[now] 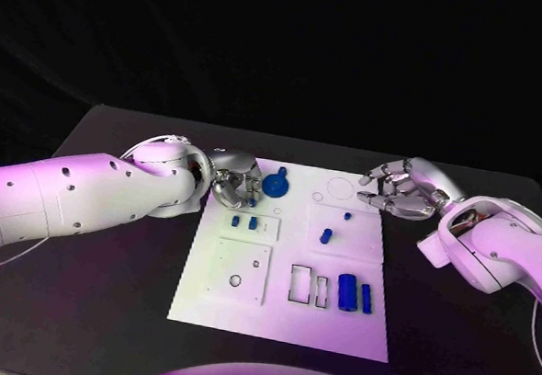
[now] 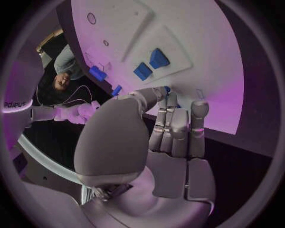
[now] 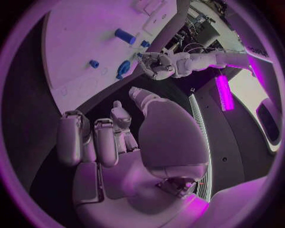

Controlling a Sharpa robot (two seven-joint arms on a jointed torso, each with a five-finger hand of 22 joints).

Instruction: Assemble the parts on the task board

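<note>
1. Two hands flank the far end of the task board (image 1: 224, 298), a white plate lying lengthwise in the middle of the black table (image 1: 466, 341).
2. The left hand (image 1: 232, 183) is at the board's far left corner, its fingers (image 2: 172, 118) curled downward with the tips at the board's edge. In the left wrist view a sliver of blue shows at the fingertips, but whether anything is actually gripped cannot be told.
3. Just beside that hand, toward the board's middle, lies a round blue part with a stem (image 1: 278, 186), close to the fingertips; contact cannot be told.
4. Two small blue blocks (image 1: 244, 222) sit side by side on the board nearer the robot than the left hand, clear of it.
5. The right hand (image 1: 397, 189) hovers over the board's far right corner, fingers loosely curled and spread from one another, with nothing between them.
6. A small blue peg (image 1: 325, 236) lies on a raised square panel near the board's middle, nearer the robot than the right hand and apart from it.
7. A blue cylinder (image 1: 346, 292) and a thinner blue bar (image 1: 366, 298) lie side by side in the board's near right part, just beside two rectangular outlined slots (image 1: 301, 284), well apart from both hands.
</note>
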